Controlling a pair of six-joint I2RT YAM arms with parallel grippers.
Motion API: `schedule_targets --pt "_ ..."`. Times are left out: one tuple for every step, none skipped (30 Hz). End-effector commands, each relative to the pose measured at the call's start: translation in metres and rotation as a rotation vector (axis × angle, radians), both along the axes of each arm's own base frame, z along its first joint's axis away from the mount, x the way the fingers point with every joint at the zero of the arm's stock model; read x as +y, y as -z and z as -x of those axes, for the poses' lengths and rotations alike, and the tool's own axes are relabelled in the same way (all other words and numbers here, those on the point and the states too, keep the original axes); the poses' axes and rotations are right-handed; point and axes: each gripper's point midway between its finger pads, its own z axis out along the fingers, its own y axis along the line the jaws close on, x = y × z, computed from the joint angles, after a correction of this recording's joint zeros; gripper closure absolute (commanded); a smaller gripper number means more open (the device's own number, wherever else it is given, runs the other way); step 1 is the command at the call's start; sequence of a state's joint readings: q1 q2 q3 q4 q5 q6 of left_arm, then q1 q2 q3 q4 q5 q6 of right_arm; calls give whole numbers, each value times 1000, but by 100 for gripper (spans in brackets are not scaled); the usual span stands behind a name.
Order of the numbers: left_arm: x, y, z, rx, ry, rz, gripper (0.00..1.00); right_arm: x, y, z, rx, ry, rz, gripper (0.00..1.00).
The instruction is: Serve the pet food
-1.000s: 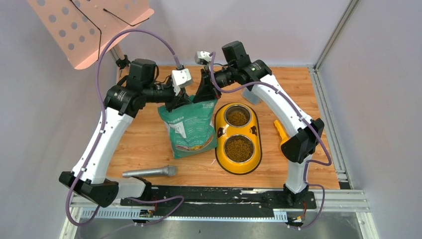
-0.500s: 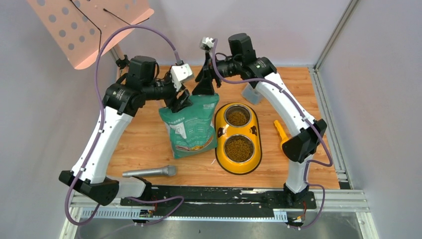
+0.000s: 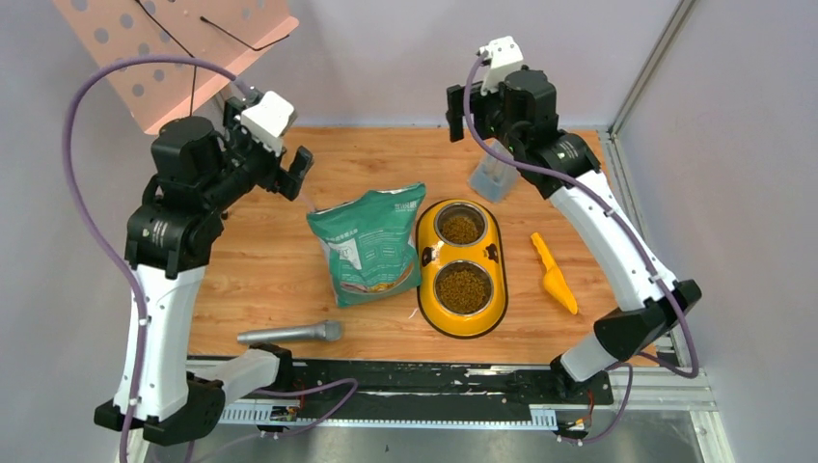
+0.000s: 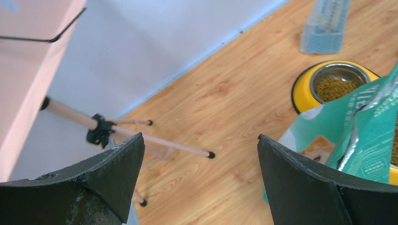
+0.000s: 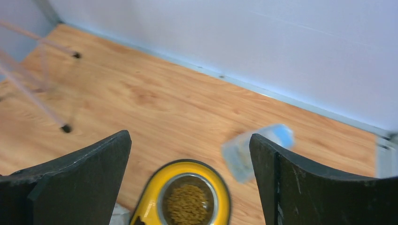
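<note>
while both arms hang high over the wooden table (image 3: 270, 260), the pet food (image 3: 462, 288) sits in the two round bowls of the yellow feeder (image 3: 461, 326), and both bowls look full of little brown bits. the feeder lies near the middle of the table, one bowl nearer the back wall and one nearer the arms. right up against its left side is the green bag (image 3: 367, 246), with its top end toward the back. the left claw (image 4: 197, 140) is wide apart and holds nothing. it is up in the air over the back left part of the table, away from the bag. the right claw (image 5: 189, 138) is wide apart too and holds nothing, and it points nearly level toward the back wall. a yellow scoop (image 3: 553, 275) lies on the table to the right of the feeder, not touching it. a see-through box (image 3: 492, 176) stands behind the feeder. a grey stick (image 3: 289, 333) lies near the front edge, in front of the bag.
</note>
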State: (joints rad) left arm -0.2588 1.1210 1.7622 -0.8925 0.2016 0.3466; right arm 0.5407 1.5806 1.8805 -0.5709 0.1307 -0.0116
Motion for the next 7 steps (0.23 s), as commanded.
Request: schedule_targets --pt "25 -3 1 -10 -121 33 3 -59 -29 8 -119 239 70 0" --pt "27 -4 3 -13 -127 35 3 -62 -34 12 -136 236 69 0" --pt "30 -1 3 -7 -137 34 3 -64 -39 16 -153 230 68 0" --pt "31 -2 4 -8 -143 38 2 -66 -44 18 -168 224 64 1" --pt "33 1 4 -3 -151 39 2 -67 -47 20 -175 220 59 1" --pt "34 0 4 -4 -155 44 2 -69 -53 21 -186 222 53 1" --pt "35 3 4 3 -160 45 2 -69 -55 21 -193 218 55 0"
